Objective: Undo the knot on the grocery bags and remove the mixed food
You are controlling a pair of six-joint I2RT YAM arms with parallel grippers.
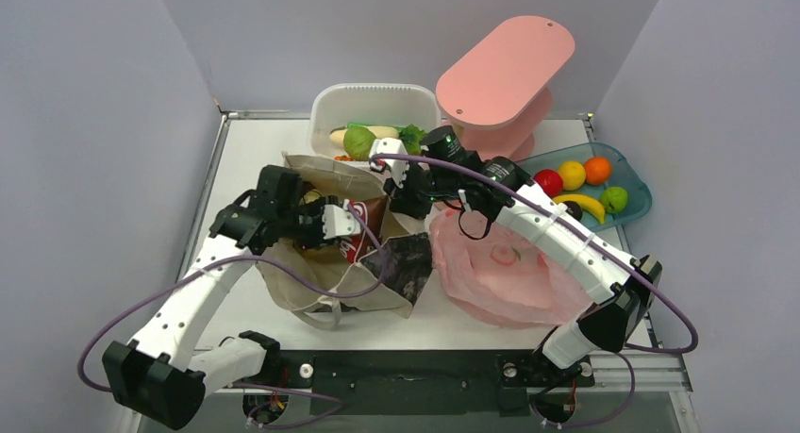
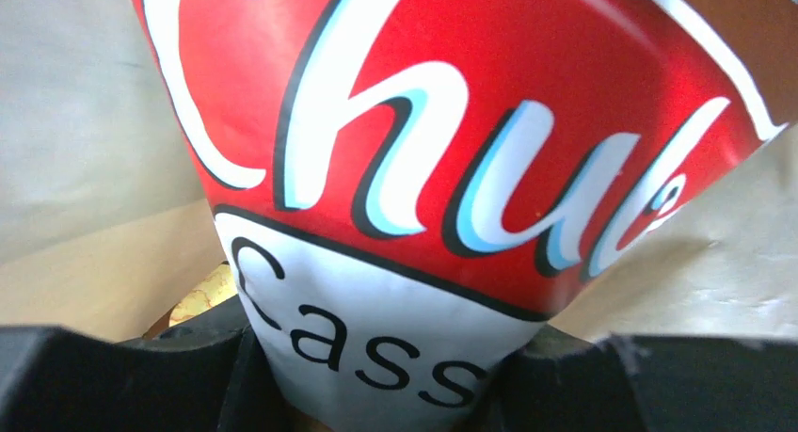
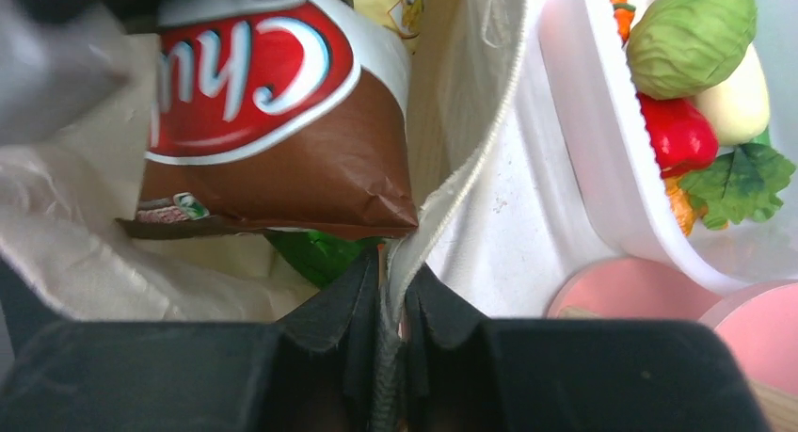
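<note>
white table (image 1: 253,150), grey walls (image 1: 94,122) | left gripper (image 1: 341,224) grasping crisp packet (image 2: 452,121) | right gripper (image 3: 386,310) pinching tote (image 1: 325,174)

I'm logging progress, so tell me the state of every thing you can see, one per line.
Left gripper: shut on packet.
Right gripper: shut on tote rim.
Packet: held at the tote's mouth.
Tote: open, rim pinched.
Bottle: inside tote, under packet.
Pink bag: slumped, knot unclear.
Tub: holding vegetables.
Tray: holding fruit.
</note>
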